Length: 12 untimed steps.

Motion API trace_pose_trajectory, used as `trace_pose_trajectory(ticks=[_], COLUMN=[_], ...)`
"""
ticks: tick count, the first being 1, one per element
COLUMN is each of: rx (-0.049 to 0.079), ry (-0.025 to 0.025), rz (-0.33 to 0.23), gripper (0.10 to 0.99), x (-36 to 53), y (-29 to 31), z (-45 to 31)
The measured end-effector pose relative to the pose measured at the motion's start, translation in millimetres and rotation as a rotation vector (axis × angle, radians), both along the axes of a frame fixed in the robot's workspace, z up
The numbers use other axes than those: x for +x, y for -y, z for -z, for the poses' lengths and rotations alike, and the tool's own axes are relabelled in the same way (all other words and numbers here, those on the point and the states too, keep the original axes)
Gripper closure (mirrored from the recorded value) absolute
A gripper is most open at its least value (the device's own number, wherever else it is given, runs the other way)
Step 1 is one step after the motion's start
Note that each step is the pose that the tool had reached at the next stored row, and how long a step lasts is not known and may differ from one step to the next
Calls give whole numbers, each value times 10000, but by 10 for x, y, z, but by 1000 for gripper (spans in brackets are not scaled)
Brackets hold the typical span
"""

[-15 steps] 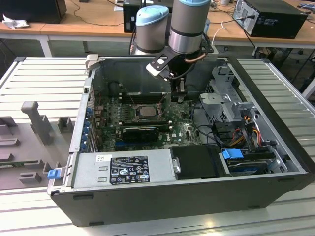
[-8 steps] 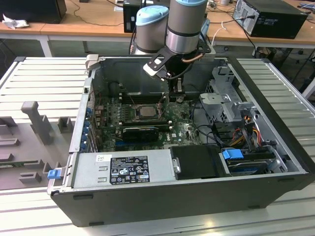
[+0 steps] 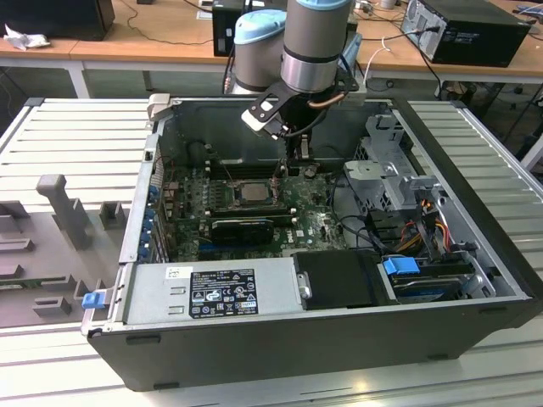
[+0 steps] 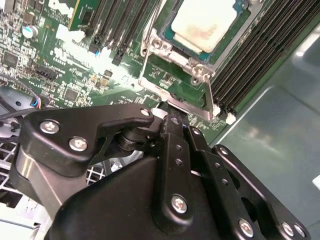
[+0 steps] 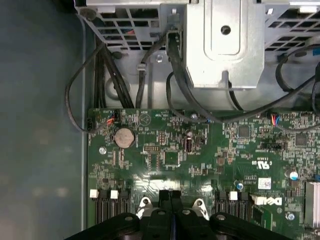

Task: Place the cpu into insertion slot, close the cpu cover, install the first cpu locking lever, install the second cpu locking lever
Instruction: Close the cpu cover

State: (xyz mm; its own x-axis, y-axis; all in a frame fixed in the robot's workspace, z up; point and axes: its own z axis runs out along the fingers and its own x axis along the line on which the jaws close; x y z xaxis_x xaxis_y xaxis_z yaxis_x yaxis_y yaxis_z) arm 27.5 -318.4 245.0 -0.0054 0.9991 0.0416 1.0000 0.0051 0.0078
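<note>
The cpu [image 4: 202,22], a beige-silver square, lies in the insertion slot [image 4: 165,85] on the green motherboard, and it also shows as a pale square chip [image 3: 252,192] in the exterior view. The silvery cpu cover [image 4: 172,50] stands open at the socket's side. A thin metal locking lever [image 4: 207,92] runs along one side of the socket. My gripper [image 4: 170,117] is shut, its two black fingers pressed together with nothing between them. Its tip rests at the socket frame's edge near the lever's end. In the exterior view the gripper [image 3: 278,180] hangs just to that view's right of the socket.
Black memory slots [image 4: 250,55] flank the socket. A metal drive cage [image 5: 225,40] with black cables [image 5: 175,85] stands past the board's edge, near a coin battery [image 5: 124,136]. The power supply [image 3: 212,292] fills the case's front. Grey fixture blocks [image 3: 59,208] sit outside.
</note>
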Motion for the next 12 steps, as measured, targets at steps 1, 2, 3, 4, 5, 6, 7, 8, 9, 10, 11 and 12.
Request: trace_pose_trajectory(ticks=[1, 2, 3, 4, 5, 6, 7, 8, 9, 10, 11, 12], rx=[0, 0, 0, 0, 2, 2, 0, 0, 0, 1, 0, 0], ry=[1, 0, 1, 1, 1, 1, 0, 0, 0, 1, 0, 1], rz=[1, 3, 2, 1, 2, 2, 2, 0, 2, 3, 2, 2], gripper=[980, 980, 980, 980, 980, 980, 980, 980, 980, 980, 980, 980], x=[-24, -58, -78, -100, -133, -155, -183, -206, -226, -249, -264, -281], y=[0, 0, 0, 1, 0, 0, 0, 0, 0, 0, 0, 0], z=[0, 1, 1, 1, 2, 4, 5, 7, 9, 16, 25, 55])
